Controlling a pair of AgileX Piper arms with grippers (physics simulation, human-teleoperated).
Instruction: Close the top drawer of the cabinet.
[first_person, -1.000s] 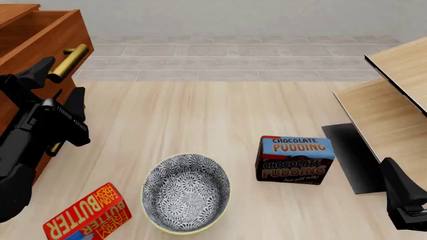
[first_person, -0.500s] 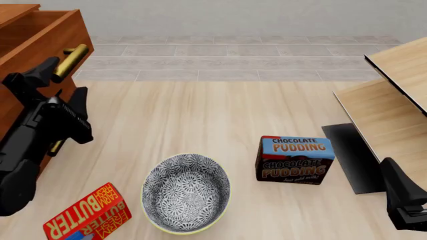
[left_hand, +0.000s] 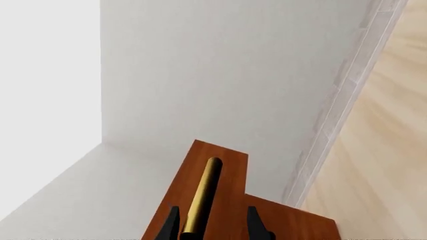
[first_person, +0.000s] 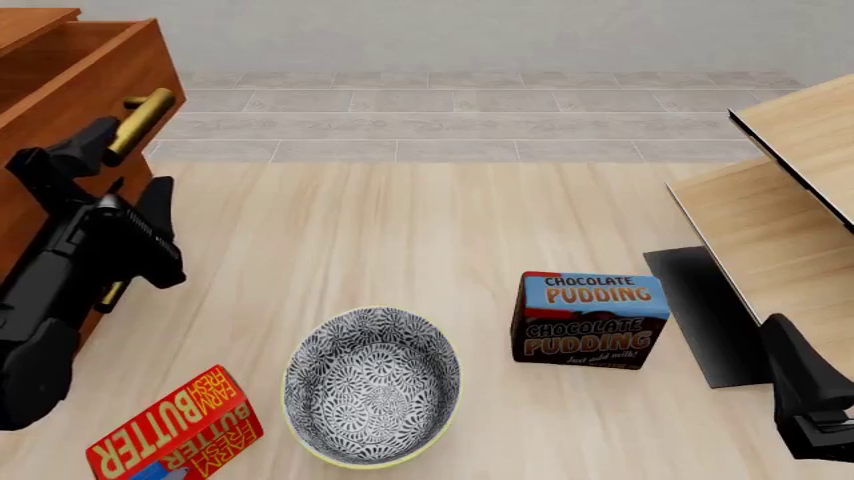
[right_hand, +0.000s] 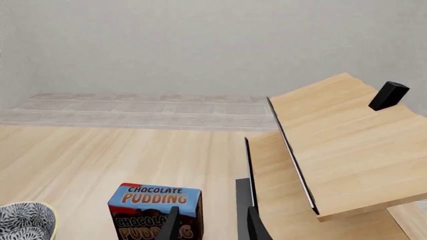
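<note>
We're at the far left of the table, where the cabinet (first_person: 47, 150) stands with its top drawer (first_person: 94, 70) pulled out, the open box visible from above. Its brass handle (first_person: 140, 122) juts out toward the table, and our left gripper (first_person: 118, 190) is right up against it. In the front view one finger (first_person: 74, 148) sits just beside the lower end of the handle, the other finger (first_person: 158, 205) well out on the table side, so the fingers are spread wide. From the left wrist view we see the brass handle (left_hand: 203, 197) running between the two fingertips (left_hand: 170, 225) with a gap on each side, not pinched. The reddish drawer front (left_hand: 220, 200) fills the space behind it.

Out on the table we have a patterned bowl (first_person: 371, 385) near the front edge, a red butter box (first_person: 180, 428) just to its left, and a chocolate pudding box (first_person: 590, 320) to its right.

Our right gripper (first_person: 807, 395) sits low at the right edge, beside the pale wood furniture (first_person: 787, 220). In the right wrist view its fingertips (right_hand: 172, 225) stand wide apart, holding nothing, with the pudding box (right_hand: 155, 210) just ahead of them.
</note>
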